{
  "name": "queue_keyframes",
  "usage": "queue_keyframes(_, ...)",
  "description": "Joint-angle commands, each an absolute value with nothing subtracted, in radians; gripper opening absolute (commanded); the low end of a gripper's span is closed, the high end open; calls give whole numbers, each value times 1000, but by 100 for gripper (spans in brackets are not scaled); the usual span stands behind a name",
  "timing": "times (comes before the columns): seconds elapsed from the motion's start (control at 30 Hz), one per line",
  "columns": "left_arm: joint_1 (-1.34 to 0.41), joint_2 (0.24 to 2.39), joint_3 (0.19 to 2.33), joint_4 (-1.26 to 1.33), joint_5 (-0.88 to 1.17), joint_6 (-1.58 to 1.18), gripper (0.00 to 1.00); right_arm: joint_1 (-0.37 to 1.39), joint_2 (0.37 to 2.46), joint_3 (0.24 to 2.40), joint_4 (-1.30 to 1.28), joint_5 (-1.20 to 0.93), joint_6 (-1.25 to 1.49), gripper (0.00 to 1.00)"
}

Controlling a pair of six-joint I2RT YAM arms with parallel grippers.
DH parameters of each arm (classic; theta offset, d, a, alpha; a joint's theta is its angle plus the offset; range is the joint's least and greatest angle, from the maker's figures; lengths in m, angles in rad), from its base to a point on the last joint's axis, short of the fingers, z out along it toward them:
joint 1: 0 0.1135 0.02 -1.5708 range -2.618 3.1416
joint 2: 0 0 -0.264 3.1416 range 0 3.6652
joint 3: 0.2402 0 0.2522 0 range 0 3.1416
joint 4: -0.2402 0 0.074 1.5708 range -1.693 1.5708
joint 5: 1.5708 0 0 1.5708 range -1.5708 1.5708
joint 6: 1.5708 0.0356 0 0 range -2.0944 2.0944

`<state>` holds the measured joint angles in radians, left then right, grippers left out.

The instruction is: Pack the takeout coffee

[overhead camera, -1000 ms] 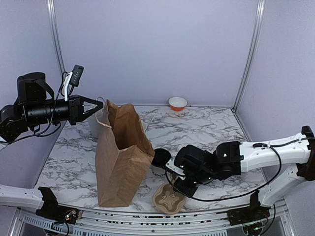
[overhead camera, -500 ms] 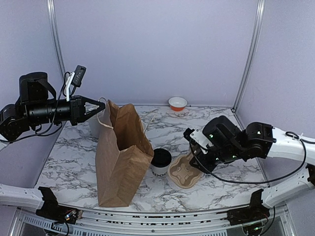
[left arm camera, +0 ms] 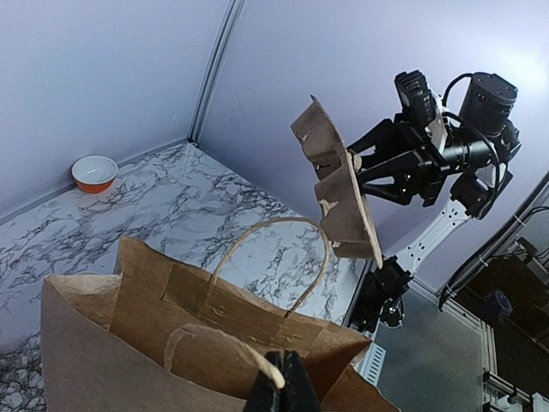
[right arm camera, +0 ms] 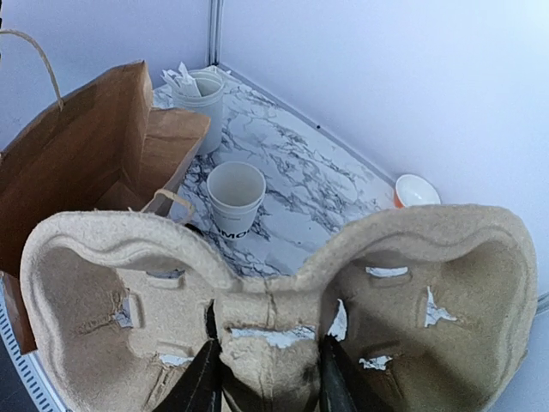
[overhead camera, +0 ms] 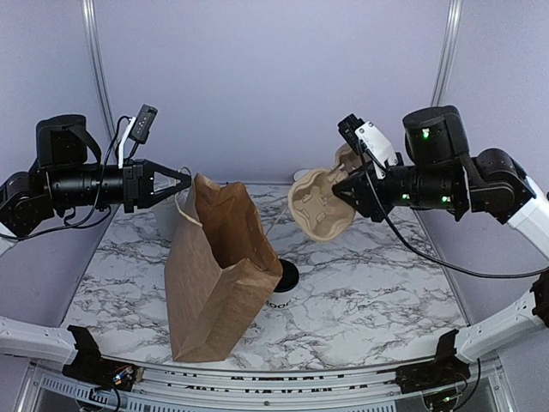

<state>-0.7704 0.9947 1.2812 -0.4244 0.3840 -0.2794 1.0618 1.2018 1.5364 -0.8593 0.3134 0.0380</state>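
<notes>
The left gripper [overhead camera: 184, 180] pinches the paper bag [overhead camera: 210, 292] by a handle, keeping its mouth open. The right gripper [overhead camera: 341, 190] clamps the cup tray [overhead camera: 316, 209] above, apparently for lowering in.

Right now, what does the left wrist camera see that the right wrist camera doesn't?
Only the left wrist view shows the right gripper from outside, clamped on the cup carrier, and the left gripper pinching the paper bag by its handle. Only the right wrist view shows the canister of sticks and the white cup with dark lettering. Both show the carrier, bag, orange bowl and marble table.
</notes>
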Motion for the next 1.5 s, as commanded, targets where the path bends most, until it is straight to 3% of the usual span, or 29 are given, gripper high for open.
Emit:
queue_keyframes(0.0,-764,1009,1331,-427,456,-263,0,1057,1248,1660,-813,324,-72,37)
queue_keyframes(0.37,-764,1044,1378,-453,499,-227,0,1057,1402,1906,-697,177,-226,38)
queue_keyframes(0.83,-764,1074,1441,-454,573,-124,0,1056,1493,1870,-540,-176,-317,41)
queue_keyframes(1.03,-764,1092,1441,-455,573,-111,0,1058,1549,1899,-568,-115,-304,38)
queue_keyframes(1.2,-762,1095,1435,-463,540,-103,0,1000,1530,1860,-613,3,-200,39)
queue_keyframes(1.47,-761,1098,1419,-474,525,-100,0,868,1335,1534,-577,-52,-30,48)
